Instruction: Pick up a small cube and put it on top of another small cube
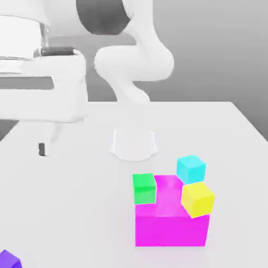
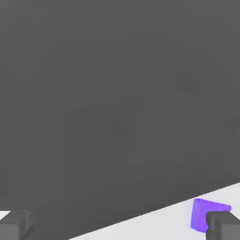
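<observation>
The indigo cube (image 1: 8,260) sits on the white bench (image 1: 78,209) at the near corner on the exterior view's left, cut by the frame edge and well apart from everything else; the claw (image 2: 119,225) hangs high above the bench on that same side, its two dark fingertips (image 2: 15,224) spread as wide as they go and holding nothing; in the hand view the indigo cube lies just beside one fingertip rather than between the pair, so it is off-centre from the claw, and the coming move, as I judge it, turns on shifting the claw across until the cube sits midway between the fingertips before descending; being a cube it has no long axis, so only squaring the fingers to two opposite faces matters.

The green cube (image 1: 144,188), the target, rests at the upper edge of the big magenta block (image 1: 170,225) on the exterior view's left side of it, tilted slightly; a cyan cube (image 1: 190,168) and a yellow cube (image 1: 198,199) crowd the block's other side; the carry will be a long one across the bench towards the exterior view's right; no containers are present.
</observation>
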